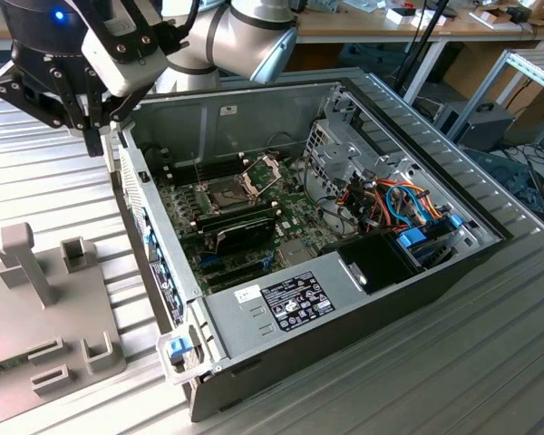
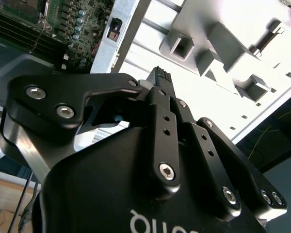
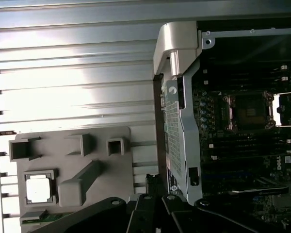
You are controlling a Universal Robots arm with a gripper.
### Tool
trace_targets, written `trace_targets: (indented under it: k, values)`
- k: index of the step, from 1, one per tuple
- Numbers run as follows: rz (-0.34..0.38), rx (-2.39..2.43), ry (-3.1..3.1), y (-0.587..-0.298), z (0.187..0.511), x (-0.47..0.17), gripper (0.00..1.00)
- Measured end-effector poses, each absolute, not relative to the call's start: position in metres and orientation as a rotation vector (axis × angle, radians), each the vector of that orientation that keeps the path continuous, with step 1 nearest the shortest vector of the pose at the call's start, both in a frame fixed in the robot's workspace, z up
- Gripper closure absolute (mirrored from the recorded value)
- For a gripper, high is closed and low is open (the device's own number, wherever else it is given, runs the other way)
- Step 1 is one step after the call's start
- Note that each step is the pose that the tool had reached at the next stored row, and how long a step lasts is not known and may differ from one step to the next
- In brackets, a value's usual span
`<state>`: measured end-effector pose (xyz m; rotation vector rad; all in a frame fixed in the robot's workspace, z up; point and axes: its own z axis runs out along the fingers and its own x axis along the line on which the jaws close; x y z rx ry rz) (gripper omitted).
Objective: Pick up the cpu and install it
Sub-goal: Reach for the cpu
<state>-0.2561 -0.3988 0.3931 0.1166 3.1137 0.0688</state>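
I look into an open computer case [image 1: 344,299] lying on a ribbed metal table [image 1: 490,362]. A green motherboard [image 1: 295,210] covers the case's floor. Near the middle of the case I see a dark square socket [image 1: 225,193] with its hinged frame raised. A grey power supply [image 1: 286,304] sits against the case's wall nearest the exterior camera. Orange and blue cables [image 1: 401,201] tangle inside the case beside a metal drive cage [image 1: 331,149]. Just outside the case, on the exterior view's left, a grey fixture plate [image 1: 82,308] carries upright posts.
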Motion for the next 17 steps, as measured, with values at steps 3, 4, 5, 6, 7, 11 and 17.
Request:
trace_targets:
  k: [3,4,5,6,7,11,17]
  values:
    - [0.069,0.117,3.114,-0.399,0.393,-0.26,0.89]
    - [0.069,0.117,3.114,-0.399,0.393,-0.263,0.89]
    - [0.069,0.117,3.114,-0.399,0.393,-0.264,0.89]
    - [0.069,0.117,3.114,-0.399,0.393,-0.265,0.89]
    - [0.069,0.117,3.114,-0.399,0.393,-0.266,0.89]
    - [0.069,0.117,3.114,-0.399,0.393,-0.271,0.89]
    - [0.069,0.117,3.114,-0.399,0.393,-0.282,0.89]
